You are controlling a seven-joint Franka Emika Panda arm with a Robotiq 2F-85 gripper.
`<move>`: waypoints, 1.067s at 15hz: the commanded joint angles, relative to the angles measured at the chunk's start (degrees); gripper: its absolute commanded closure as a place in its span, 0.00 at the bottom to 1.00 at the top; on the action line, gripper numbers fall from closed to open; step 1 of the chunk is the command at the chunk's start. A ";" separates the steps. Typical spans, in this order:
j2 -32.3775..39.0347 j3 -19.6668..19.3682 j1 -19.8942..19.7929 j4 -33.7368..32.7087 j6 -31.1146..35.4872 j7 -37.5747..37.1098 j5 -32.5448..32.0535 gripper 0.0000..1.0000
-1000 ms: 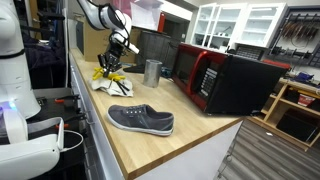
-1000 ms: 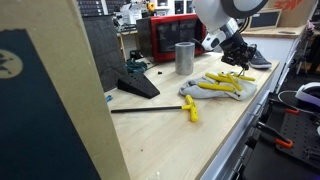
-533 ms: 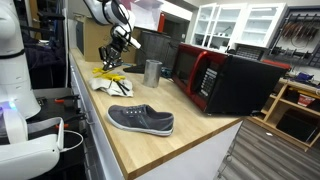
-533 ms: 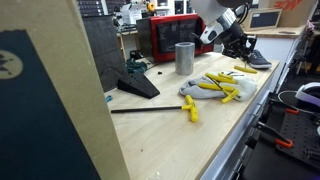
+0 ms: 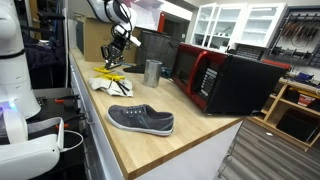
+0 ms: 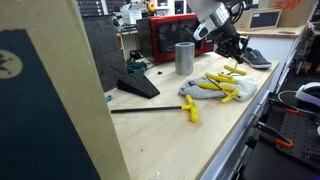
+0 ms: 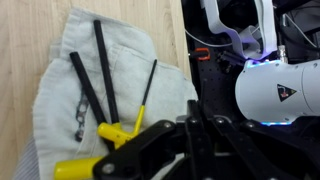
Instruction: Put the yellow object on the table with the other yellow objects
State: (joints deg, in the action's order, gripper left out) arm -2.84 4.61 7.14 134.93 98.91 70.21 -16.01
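The cluster of yellow pieces lies with black bits on a white cloth on the wooden table, and shows in both exterior views. My gripper hangs a little above the cluster's far end. Its fingers are nearly closed, and a thin tool with a yellow handle seems to hang from them. Below them lie the cloth, black rods and yellow pieces. Another yellow-handled tool lies apart on the table.
A grey shoe lies near the front edge. A metal cup and a red-fronted microwave stand behind the cluster. A dark wedge-shaped object sits near the cup.
My gripper has risen from right at the yellow cluster to a little above it. One yellow-handled tool has risen with my gripper; the cloth stays in place.
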 commanded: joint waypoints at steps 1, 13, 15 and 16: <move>4.48 1.11 0.46 -4.40 1.53 3.21 3.11 0.99; 6.54 1.72 -1.57 -6.55 3.03 -1.47 5.59 0.25; 4.58 1.82 -1.39 -5.78 4.86 -3.87 5.37 0.10; 3.82 1.91 -1.23 -5.66 5.67 -4.56 5.35 0.02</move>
State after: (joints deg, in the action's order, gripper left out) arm 5.01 6.00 5.95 127.62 101.97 68.35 -11.36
